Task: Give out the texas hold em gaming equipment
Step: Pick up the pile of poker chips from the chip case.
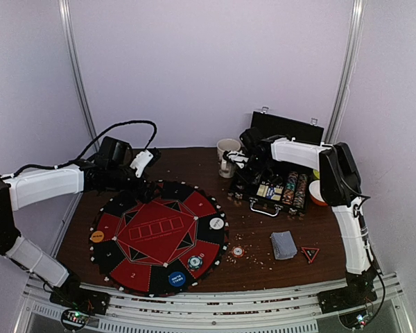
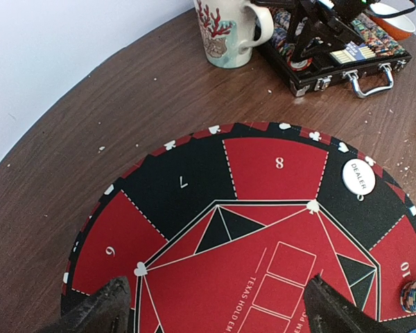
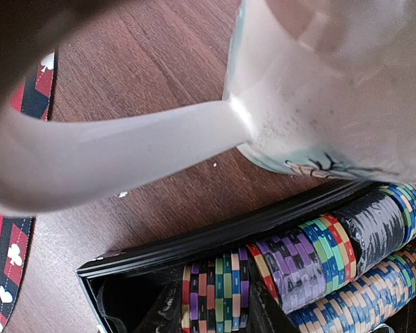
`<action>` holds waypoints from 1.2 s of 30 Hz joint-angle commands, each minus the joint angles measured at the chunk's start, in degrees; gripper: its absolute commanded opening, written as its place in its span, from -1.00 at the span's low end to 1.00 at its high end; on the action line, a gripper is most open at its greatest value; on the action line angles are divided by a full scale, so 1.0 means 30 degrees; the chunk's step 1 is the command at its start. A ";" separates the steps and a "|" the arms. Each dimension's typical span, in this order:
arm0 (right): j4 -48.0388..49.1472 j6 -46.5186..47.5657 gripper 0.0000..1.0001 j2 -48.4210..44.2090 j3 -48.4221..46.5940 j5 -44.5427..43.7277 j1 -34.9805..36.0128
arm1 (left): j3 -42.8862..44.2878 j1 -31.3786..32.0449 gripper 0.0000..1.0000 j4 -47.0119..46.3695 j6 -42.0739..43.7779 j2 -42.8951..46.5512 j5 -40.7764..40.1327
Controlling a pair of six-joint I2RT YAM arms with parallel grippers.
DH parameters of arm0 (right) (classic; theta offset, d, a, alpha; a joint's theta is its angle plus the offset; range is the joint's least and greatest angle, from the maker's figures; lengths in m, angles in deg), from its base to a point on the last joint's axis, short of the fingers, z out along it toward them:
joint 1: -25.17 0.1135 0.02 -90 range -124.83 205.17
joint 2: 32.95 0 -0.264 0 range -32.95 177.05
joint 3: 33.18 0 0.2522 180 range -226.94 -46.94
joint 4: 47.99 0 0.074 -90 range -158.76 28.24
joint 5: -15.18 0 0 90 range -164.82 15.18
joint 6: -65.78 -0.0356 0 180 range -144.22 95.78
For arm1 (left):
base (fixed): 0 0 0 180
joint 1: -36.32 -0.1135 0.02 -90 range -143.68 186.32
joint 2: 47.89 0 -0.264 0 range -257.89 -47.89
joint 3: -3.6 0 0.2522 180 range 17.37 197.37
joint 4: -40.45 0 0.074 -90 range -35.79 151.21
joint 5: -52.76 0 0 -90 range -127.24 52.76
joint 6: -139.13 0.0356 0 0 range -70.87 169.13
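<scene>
Top external shows discs (image 1: 216, 223) and few chips (image 1: 195, 262) on the mat (image 1: 159, 236), cards (image 1: 283, 244) undealt, case (image 1: 288, 128) well stocked; right gripper (image 1: 236, 166) around a stack of chips there, left gripper (image 2: 215, 295) spread.

The brown table (image 1: 194, 163) bears a round poker mat (image 1: 159, 232), mug (image 1: 227, 154), chip case (image 1: 263, 206), card deck (image 1: 283, 244) and loose chip (image 1: 237, 251).

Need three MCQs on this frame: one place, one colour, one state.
1. Relative to the round red-and-black poker mat, the stack of grey-blue-backed playing cards lies: A on it; B right of it, on the brown wooden table; C behind it.
2. The round disc marked DEALER is: A white; B orange; C blue.
3. The left gripper is: A shut on a chip; B holding cards; C open, empty.
Answers: B, cards sit on bare wood; A, white at the mat's rim; C, jaws wide, nothing between.
</scene>
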 commanded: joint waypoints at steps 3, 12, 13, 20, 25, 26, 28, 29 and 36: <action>-0.1951 -0.0010 -0.37 0.1041 0.0356 0.1020 -0.0152 | 0.0433 -0.0174 0.79 -0.0322 0.0261 0.0093 0.0001; -0.0706 -0.0229 -0.40 -0.0202 0.2301 -0.0262 -0.0180 | 0.0463 -0.0179 0.79 -0.0322 0.0261 0.0225 0.0262; -0.0708 -0.0226 -0.47 -0.0202 0.2250 -0.0539 -0.0180 | 0.0449 -0.0166 0.79 -0.0340 0.0265 0.0203 0.0252; -0.0614 -0.0706 -1.00 -0.0806 0.1782 -0.0768 -0.0181 | 0.0511 -0.0169 0.79 -0.0326 0.0256 0.0376 0.0249; -0.0512 -0.2000 -1.00 -0.1777 0.1592 -0.0370 -0.0230 | 0.0329 -0.0185 0.78 -0.1060 0.0506 0.1018 0.0632; -0.0254 -0.2583 -1.00 -0.2007 0.1660 -0.0197 -0.0278 | 0.0227 -0.0163 0.78 -0.1359 0.0584 0.1192 0.0782; 0.0099 -0.3470 -1.00 -0.2420 0.1702 0.0385 -0.0409 | -0.0018 -0.0169 0.78 -0.1841 0.0787 0.1553 0.1075; 0.0221 -0.3949 -1.00 -0.2660 0.1740 0.0685 -0.0487 | -0.0080 -0.0179 0.78 -0.2027 0.0850 0.1665 0.1207; 0.0657 -0.5717 -1.00 -0.3598 0.1942 0.1271 -0.0986 | -0.0676 -0.0141 0.77 -0.3708 0.1046 0.2706 0.2859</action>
